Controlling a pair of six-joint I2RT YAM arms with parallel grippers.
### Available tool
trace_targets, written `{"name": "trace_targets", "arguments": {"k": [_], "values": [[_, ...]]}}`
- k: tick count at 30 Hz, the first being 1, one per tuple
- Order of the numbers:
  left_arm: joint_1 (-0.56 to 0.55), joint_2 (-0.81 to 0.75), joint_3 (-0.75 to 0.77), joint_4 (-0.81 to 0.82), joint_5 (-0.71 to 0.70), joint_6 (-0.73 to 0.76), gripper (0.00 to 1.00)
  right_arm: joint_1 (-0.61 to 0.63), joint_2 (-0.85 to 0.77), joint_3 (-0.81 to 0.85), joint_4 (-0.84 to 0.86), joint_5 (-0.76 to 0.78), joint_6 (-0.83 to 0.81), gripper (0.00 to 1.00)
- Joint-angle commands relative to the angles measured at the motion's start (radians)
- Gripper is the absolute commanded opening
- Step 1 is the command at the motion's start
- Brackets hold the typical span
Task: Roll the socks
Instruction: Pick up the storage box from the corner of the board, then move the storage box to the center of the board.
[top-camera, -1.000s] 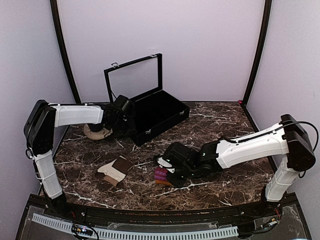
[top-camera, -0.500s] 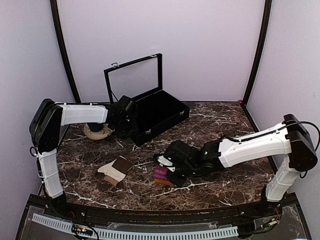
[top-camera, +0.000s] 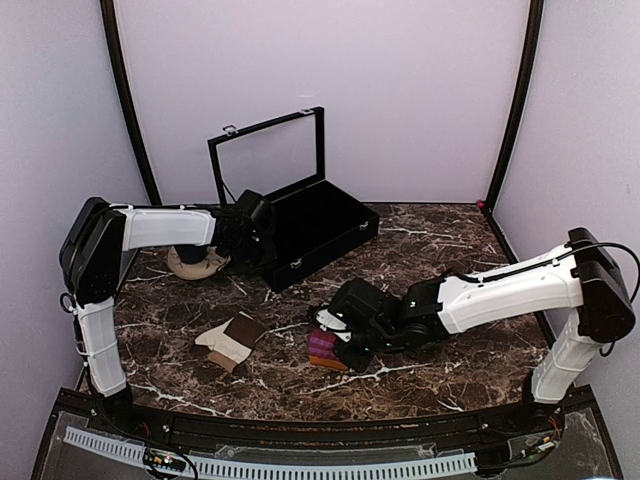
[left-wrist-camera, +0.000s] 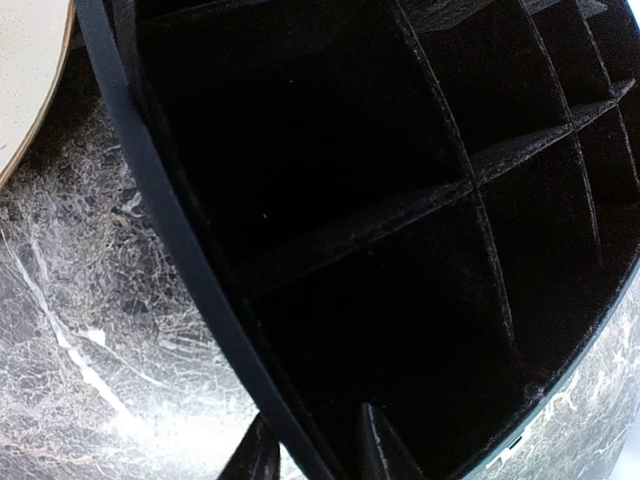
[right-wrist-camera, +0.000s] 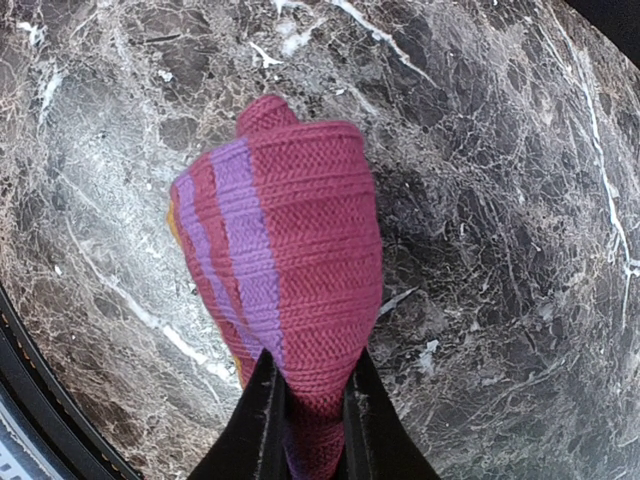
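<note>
Magenta sock, loosely bundled at 6 o'clock, is pinched in the narrow-set right gripper; the cream sock at 8 o'clock lies unrolled, while the left gripper straddles the black case at its rim, grip unclear.

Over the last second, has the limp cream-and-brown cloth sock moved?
No. The cream-and-brown cloth sock keeps its spot, same gap from the open black case.

A black case, its framed lid raised, stands by the far edge of the dark marble table, a beige saucer just left of it.
</note>
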Motion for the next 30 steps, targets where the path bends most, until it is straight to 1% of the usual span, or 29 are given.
{"name": "trace_targets", "arguments": {"k": [1,9,16,17,19,30], "values": [[0.005,-0.012,-0.043,-0.016,0.066,0.048,0.16,-0.013,-0.038,0.005,0.017,-0.004,-0.006,0.0],[-0.01,-0.043,-0.088,-0.003,0.098,0.071,0.1,-0.036,-0.044,0.04,-0.001,0.015,-0.01,0.0],[-0.024,-0.058,-0.117,0.014,0.128,0.101,0.09,-0.077,-0.049,0.091,-0.025,0.039,-0.029,0.0],[-0.024,-0.059,-0.118,0.014,0.131,0.106,0.08,-0.085,-0.051,0.115,-0.029,0.043,-0.035,0.0],[-0.059,-0.059,-0.117,0.013,0.136,0.115,0.08,-0.106,-0.051,0.143,-0.041,0.051,-0.047,0.0],[-0.111,-0.062,-0.119,0.005,0.158,0.136,0.07,-0.234,-0.004,0.311,-0.072,0.073,-0.134,0.0]]}}
